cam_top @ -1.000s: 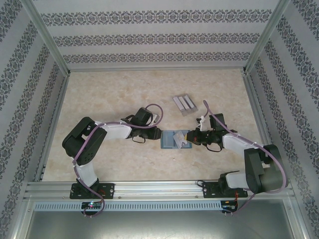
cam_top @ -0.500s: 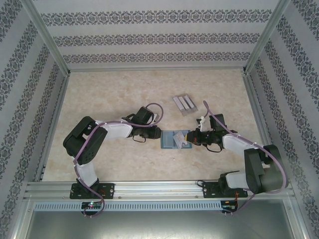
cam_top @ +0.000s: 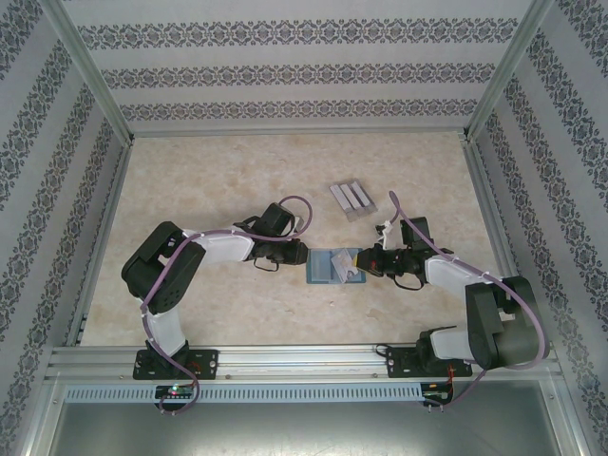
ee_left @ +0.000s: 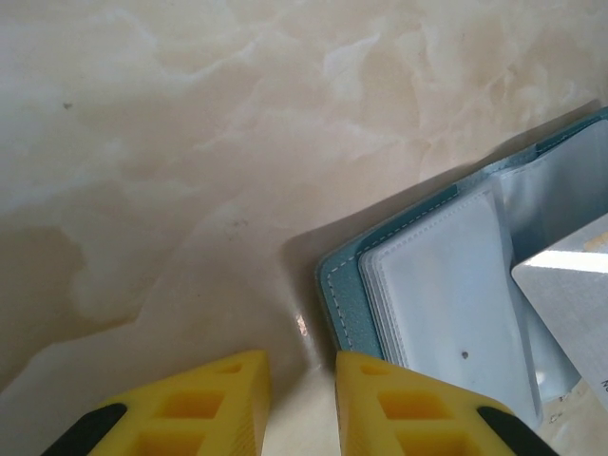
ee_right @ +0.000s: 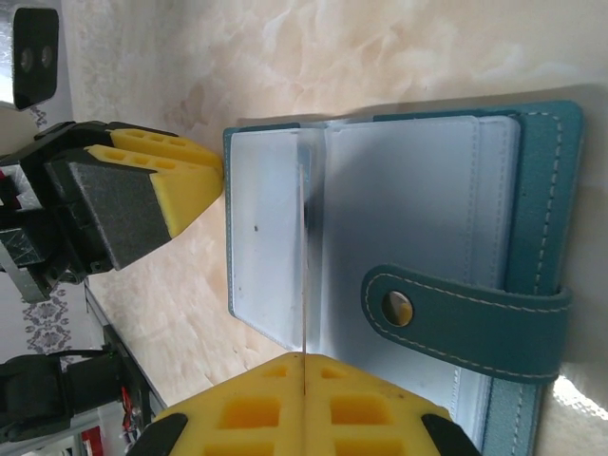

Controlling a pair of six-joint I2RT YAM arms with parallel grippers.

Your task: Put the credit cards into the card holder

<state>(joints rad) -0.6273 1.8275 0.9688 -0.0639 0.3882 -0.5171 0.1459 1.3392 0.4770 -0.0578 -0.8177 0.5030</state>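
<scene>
Right pincer (ee_right: 302,369) is clenched on one credit card (ee_left: 575,285). It holds the card on edge over the open card holder (ee_right: 541,171), with the card's lower edge down among the holder's clear sleeves. I cannot tell whether that edge has entered a pocket mouth or merely rests on the plastic. That is the first risk, in my judgement. If the card is pushed on while misaligned, it would ride over the sleeve and buckle the soft plastic. It might also shove the whole holder across the desk (cam_top: 218,180) instead of sliding in.

Left pincer (ee_left: 301,369) sits at the holder's opposite short edge, jaws slightly parted with nothing between them. One finger (ee_left: 418,418) lies right at the holder's corner, though contact is hard to confirm. If it isn't pressing the cover down, nothing anchors the holder against a push from the card side. The holder may then skate or pivot.

The teal snap strap (ee_right: 456,313) lies folded across the holder's inner face, beside the gripped card. It could snag the card or flop over the sleeves.

A thin card pinched by one end may also twist in the pads on meeting resistance and slip out skewed.

Beyond the holder and well apart from it, the spare credit cards (cam_top: 350,198) sit side by side in a clear rack on the desk. A holder knocked that way would crowd them and spoil later pickups.
</scene>
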